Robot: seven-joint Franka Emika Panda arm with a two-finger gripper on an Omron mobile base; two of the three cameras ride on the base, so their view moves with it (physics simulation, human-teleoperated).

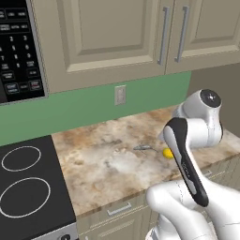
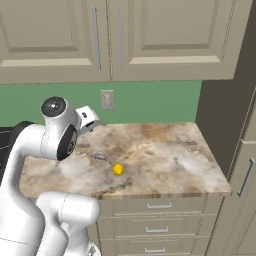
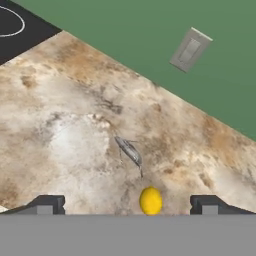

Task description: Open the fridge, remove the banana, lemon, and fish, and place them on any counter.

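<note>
Hand view: the claw (image 3: 127,205) was seen released, its two dark fingertips (image 3: 47,204) set wide apart with nothing between them but air, above the speckled granite-look worktop (image 3: 65,130). The lemon (image 3: 150,200) was seen lying on the worktop below the gap between the fingertips, nearer the one on the view's right. The fish (image 3: 130,151), thin and silver-grey, was laid flat just beside the lemon, on its wall side, apart from it. A pale wall switch plate (image 3: 190,49) was set in the green wall behind, and a corner of the black cooktop (image 3: 20,25) was seen at the worktop's end.

In the left base view, the lemon (image 1: 167,153) and the fish (image 1: 143,147) were found on the worktop (image 1: 103,164) towards its right part, roughly midway between front edge and wall, partly behind the white arm (image 1: 187,154). The cooktop (image 1: 28,187) adjoined the worktop's left edge.

In the right base view, the lemon (image 2: 118,169) was placed near the front edge of the worktop (image 2: 170,155), left of its middle, with the fish (image 2: 100,157) just behind it to the left. Beige wall cabinets (image 2: 120,35) were hung above.
</note>
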